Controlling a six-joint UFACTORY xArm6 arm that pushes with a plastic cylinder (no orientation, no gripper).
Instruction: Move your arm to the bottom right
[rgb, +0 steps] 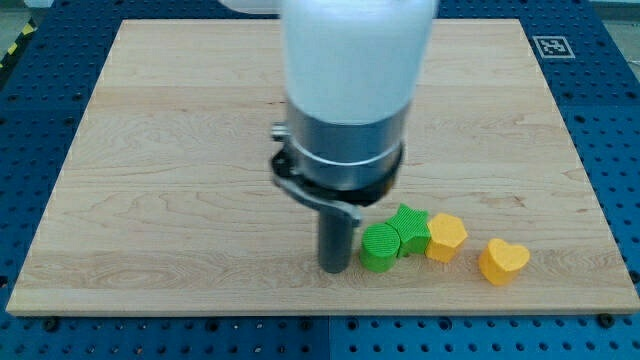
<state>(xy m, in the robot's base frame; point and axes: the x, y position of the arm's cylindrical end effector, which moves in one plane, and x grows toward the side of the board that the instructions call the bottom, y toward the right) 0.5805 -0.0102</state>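
My tip (334, 268) stands on the wooden board (150, 150), at the lower middle. Just to its right is a round green block (379, 248), nearly touching the rod. A green star-shaped block (409, 226) touches the round one on the upper right. A yellow hexagonal block (446, 237) sits against the star's right side. A yellow heart-shaped block (502, 260) lies apart, further right, near the board's bottom edge. The arm's white and grey body hides the board's upper middle.
The board lies on a blue perforated table (610, 120). A black-and-white marker tag (552, 45) sits at the board's top right corner. Yellow-black tape shows at the view's top left.
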